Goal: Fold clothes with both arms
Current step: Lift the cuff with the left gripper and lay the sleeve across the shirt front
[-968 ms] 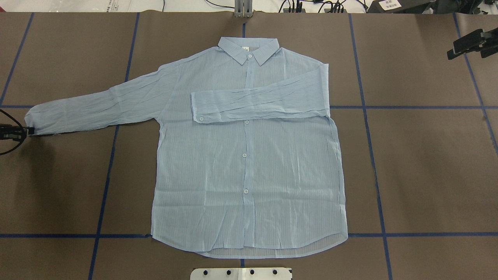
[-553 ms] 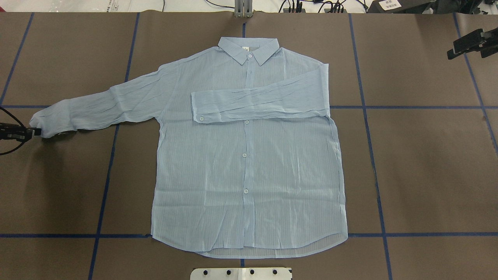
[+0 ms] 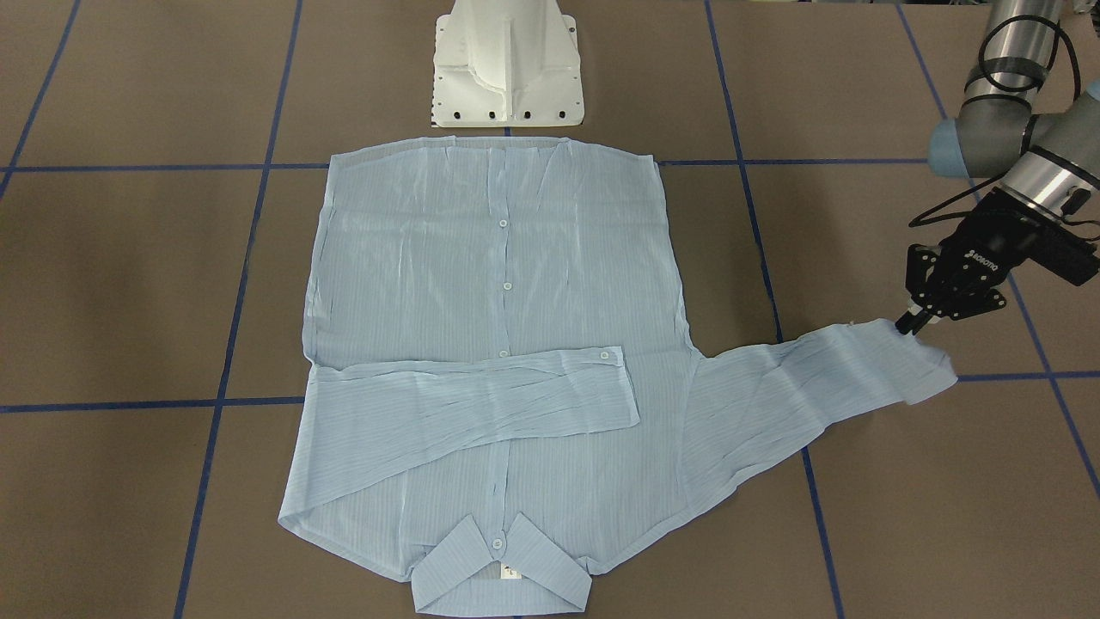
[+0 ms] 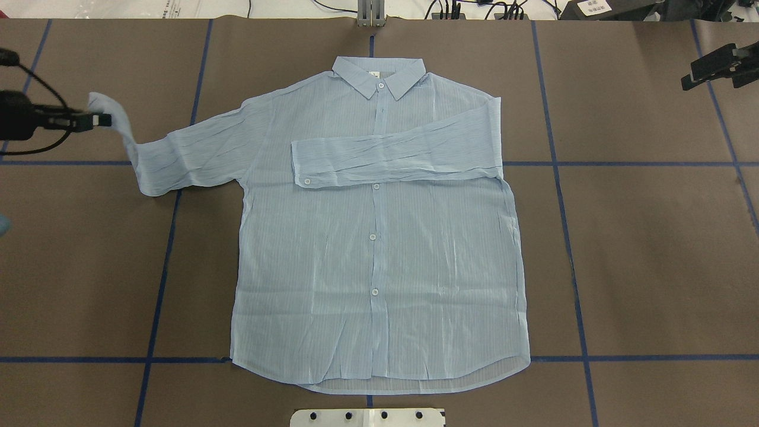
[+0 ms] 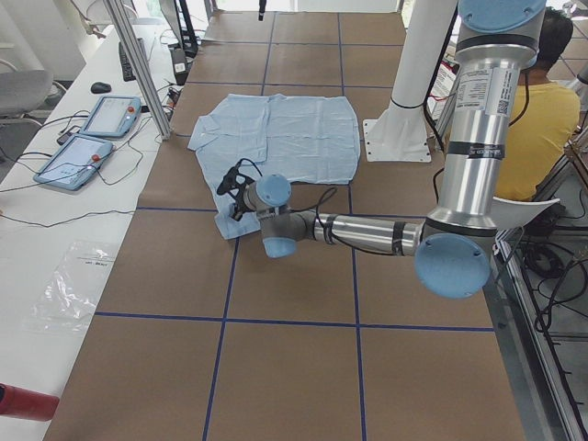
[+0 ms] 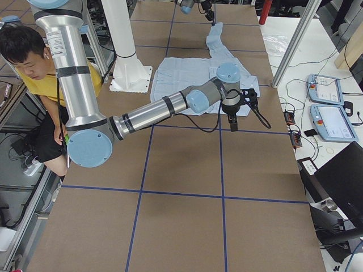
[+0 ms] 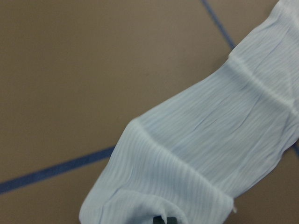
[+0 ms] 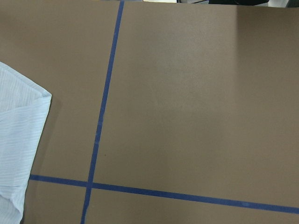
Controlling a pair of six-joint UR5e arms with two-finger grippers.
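Pale-blue, thin and finely striped, the shirt lies face up on the brown paper-covered table, its curved hem just beyond the white pedestal base. The cloth is semi-sheer and creased all over. A row of small white buttons runs away from the base up the placket.

Farther from the base, one sleeve is folded flat across the chest, with its buttoned cuff past the placket. The other sleeve stretches out to the base's left. Its cuff is off the paper, bending up from the flat part and pinched in the closed fingers of the left gripper. In the left wrist view the sleeve fills the lower frame, blurred, and only a dark sliver of a fingertip shows at the bottom edge.

The pointed collar is the part of the shirt farthest from the base.

Blue tape lines divide the paper into squares. The right gripper hangs well to the base's right, clear of the shirt, near the table's far edge. It holds nothing, and its jaws stand wide open. Much of both arms is cut off overhead. An aluminium post stands past the collar. A person in a yellow shirt sits behind the base.
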